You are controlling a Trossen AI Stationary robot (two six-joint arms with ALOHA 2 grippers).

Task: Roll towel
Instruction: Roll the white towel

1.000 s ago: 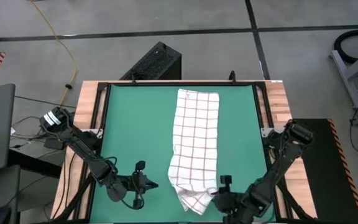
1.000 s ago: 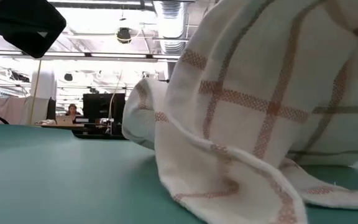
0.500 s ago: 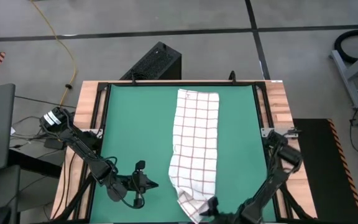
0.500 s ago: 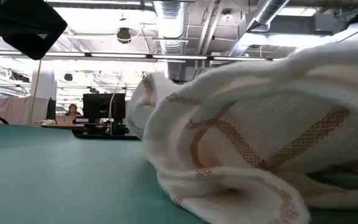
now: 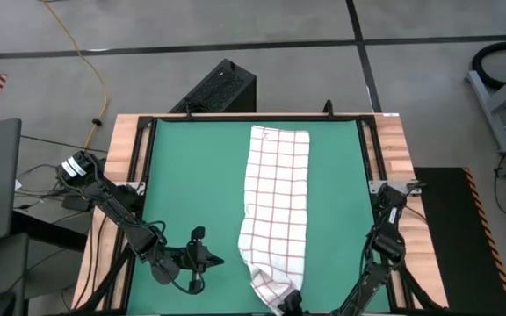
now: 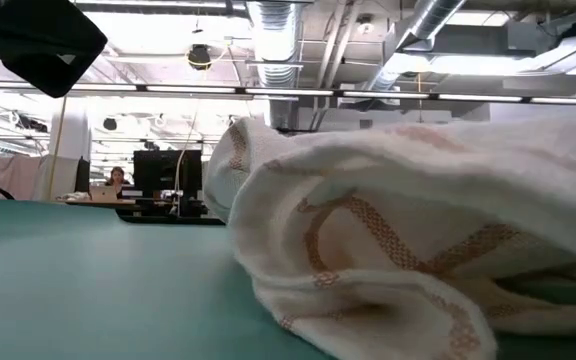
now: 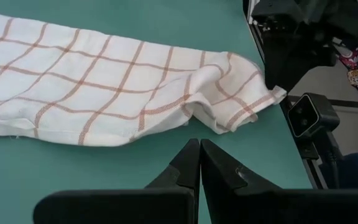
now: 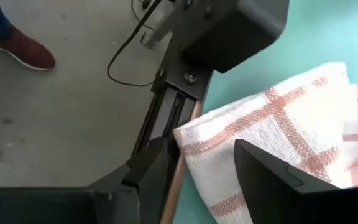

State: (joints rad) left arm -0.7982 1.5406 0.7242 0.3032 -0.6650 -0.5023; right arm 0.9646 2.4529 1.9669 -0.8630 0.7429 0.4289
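Right gripper [image 8: 197, 168] at the mat's near edge, fingers parted astride the towel's [image 5: 275, 211] rumpled near corner, not clamping it. Left gripper [image 7: 199, 163] raised beside the towel, fingers pressed together, empty. Towel lies lengthwise along the green mat [image 5: 191, 175].

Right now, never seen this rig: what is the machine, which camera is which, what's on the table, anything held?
Two dark robot arms work at a table covered by a green mat. One picture looks straight down, one looks level across the tabletop, and one comes from each wrist. A checked towel lies lengthwise on the mat, its near end bunched up. The left gripper is shut and empty, waiting above the mat beside the towel. The right gripper is at the table's near edge, fingers open around the towel's corner; nothing is clamped.
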